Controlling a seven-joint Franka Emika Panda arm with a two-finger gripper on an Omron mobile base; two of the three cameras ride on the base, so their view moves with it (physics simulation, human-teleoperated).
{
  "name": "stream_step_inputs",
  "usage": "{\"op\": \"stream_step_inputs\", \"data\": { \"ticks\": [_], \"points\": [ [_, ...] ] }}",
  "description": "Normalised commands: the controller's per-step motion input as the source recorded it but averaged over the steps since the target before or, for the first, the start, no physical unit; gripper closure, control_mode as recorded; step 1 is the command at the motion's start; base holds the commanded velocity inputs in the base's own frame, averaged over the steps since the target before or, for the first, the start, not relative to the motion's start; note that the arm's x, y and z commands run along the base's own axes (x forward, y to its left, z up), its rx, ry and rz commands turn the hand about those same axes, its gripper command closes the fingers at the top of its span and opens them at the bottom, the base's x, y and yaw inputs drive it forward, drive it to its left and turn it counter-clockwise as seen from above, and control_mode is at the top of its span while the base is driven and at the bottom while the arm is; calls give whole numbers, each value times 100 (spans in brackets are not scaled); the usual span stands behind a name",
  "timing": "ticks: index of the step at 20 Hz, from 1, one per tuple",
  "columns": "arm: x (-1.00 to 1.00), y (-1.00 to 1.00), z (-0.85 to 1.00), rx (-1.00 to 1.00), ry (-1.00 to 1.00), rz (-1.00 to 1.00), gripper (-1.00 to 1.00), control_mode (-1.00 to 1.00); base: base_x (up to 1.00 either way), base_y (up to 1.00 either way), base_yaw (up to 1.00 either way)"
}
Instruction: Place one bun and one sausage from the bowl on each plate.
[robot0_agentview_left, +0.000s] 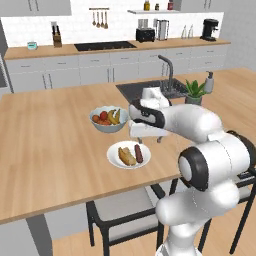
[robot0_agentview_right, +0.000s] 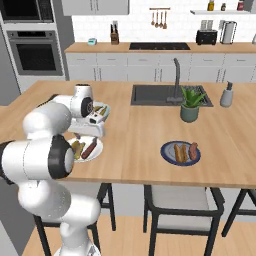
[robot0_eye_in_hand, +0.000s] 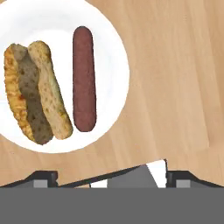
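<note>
Gripper hanging wide open, empty, beside white plate w/ bun + sausage lying side by side. Blue plate also looking filled. Risk imo: fingers clipping sausage when lifting, rolling it off the rim.

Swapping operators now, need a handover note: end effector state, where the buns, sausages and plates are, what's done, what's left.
End effector: open, empty, above the counter beside the white plate.
White plate: holds one bun and one sausage, side by side.
Blue plate, farther right along the counter: also holds a bun and a sausage.
Fruit bowl sits behind the white plate; source of the buns and sausages.
Done: both plates look served.
Left: apparently nothing to place; likely just pull the arm back.
</note>
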Motion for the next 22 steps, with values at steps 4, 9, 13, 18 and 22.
{"op": "stream_step_inputs", "data": {
  "ticks": [4,9,13,18,22],
  "points": [
    [-100,-76,55,0,-31,-3,-100,-100,0,0,0],
    [-100,-92,35,0,-23,-5,-100,-100,0,0,0],
    [-100,-97,29,0,-21,-7,-100,-100,0,0,0],
    [-100,-92,34,0,-20,-9,-100,-100,0,0,0],
    [-94,-77,31,0,-17,-12,-100,-100,0,0,0]
  ]
}}
